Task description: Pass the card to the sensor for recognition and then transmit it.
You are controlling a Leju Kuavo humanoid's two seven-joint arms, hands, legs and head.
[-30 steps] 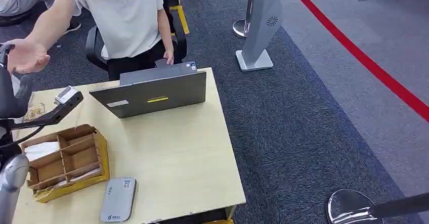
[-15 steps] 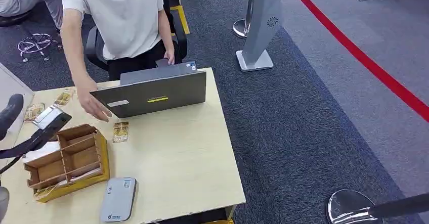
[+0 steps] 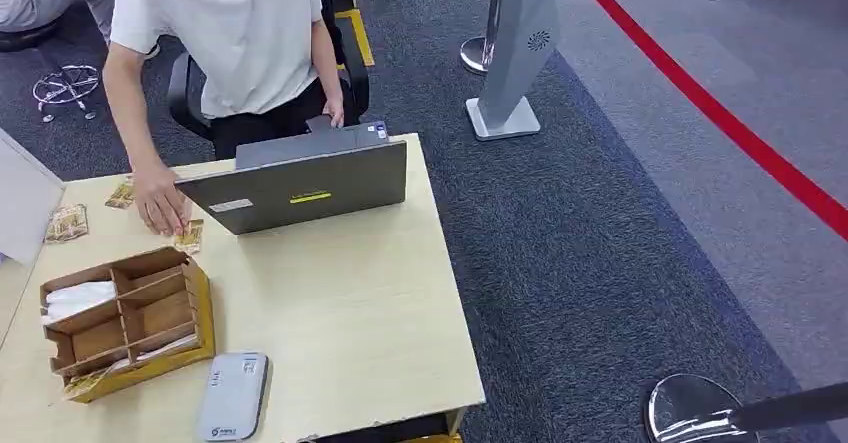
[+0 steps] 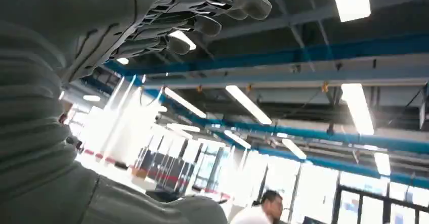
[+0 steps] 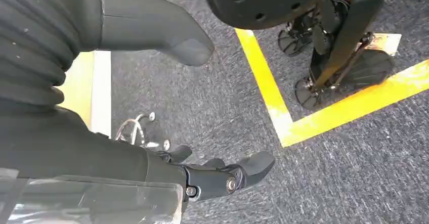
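Laptop (image 3: 300,185) beside person's hand (image 3: 160,206) on card (image 3: 188,235)

A big indoor hall, like an exhibition or test floor: grey carpet (image 3: 600,223) with a red line (image 3: 720,113), barrier post (image 3: 485,53), desk (image 3: 350,323) with laptop (image 3: 300,188), strip lights (image 4: 248,105) overhead.

Bright, even light indoors, with some glare.
Long ceiling lights (image 4: 246,104) glow white in the left wrist view, and the far windows (image 4: 126,128) wash out. The counter (image 3: 340,293) looks sharp with soft shadows. Close robot hand parts look dark.
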